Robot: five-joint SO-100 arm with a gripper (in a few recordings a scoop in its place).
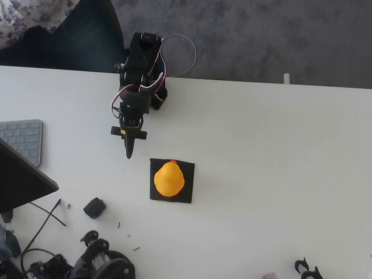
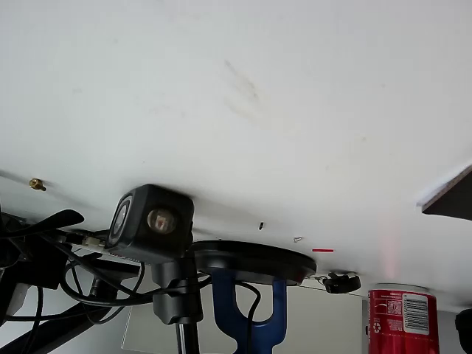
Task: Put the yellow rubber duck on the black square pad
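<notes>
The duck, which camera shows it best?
The overhead view: the duck sits in plain sight on the pad, a little below and right of the claw. The wrist view looks across bare table instead.

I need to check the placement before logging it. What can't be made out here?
- Black square pad: middle hidden under the yellow rubber duck, overhead view.
- End effector: open or shut unclear, too small, seen from above.
- Red can: cut off by the wrist view's bottom edge.

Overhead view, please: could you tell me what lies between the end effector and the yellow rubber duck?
In the overhead view, bare white table, then the black square pad's edge, separates the end effector from the yellow rubber duck sitting on it.
</notes>
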